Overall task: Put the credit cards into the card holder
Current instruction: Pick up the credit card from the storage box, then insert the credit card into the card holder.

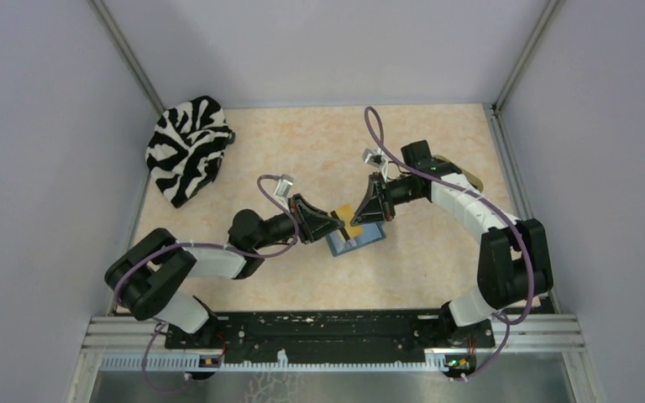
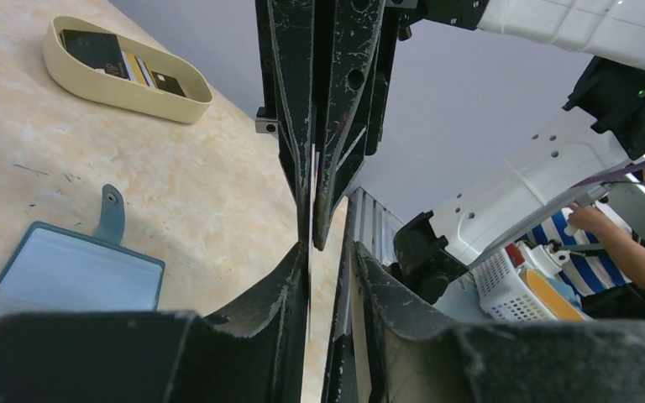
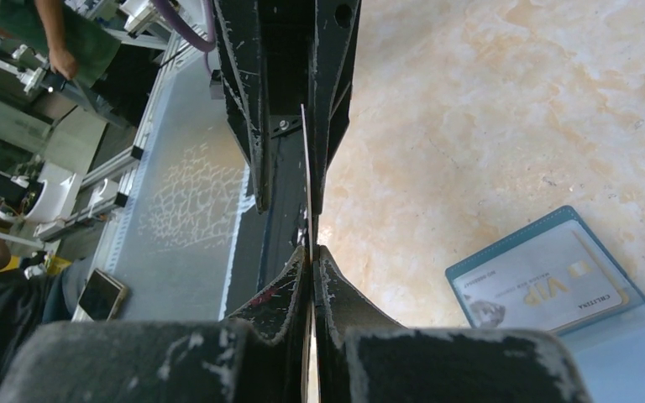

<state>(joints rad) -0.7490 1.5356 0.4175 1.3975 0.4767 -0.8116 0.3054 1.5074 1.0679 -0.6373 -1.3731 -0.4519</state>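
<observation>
A tan-orange credit card (image 1: 346, 211) is held roughly flat above the table between my two grippers. My right gripper (image 1: 359, 217) is shut on it; the right wrist view shows its thin edge (image 3: 306, 168) pinched between my fingertips (image 3: 313, 250). My left gripper (image 1: 338, 225) faces it with the jaws slightly apart around the same card's edge (image 2: 310, 193), which lies against one finger. The teal card holder (image 1: 361, 239) lies open on the table just below. It shows in the left wrist view (image 2: 59, 273) with its snap tab, and in the right wrist view (image 3: 638, 336) with a pale card (image 3: 546, 285) in a pocket.
A beige oval tray (image 2: 126, 94) with several more cards (image 2: 122, 60) stands at the right, partly hidden behind the right arm in the top view (image 1: 469, 176). A zebra-striped cloth (image 1: 186, 147) lies at the back left. Grey walls close in three sides.
</observation>
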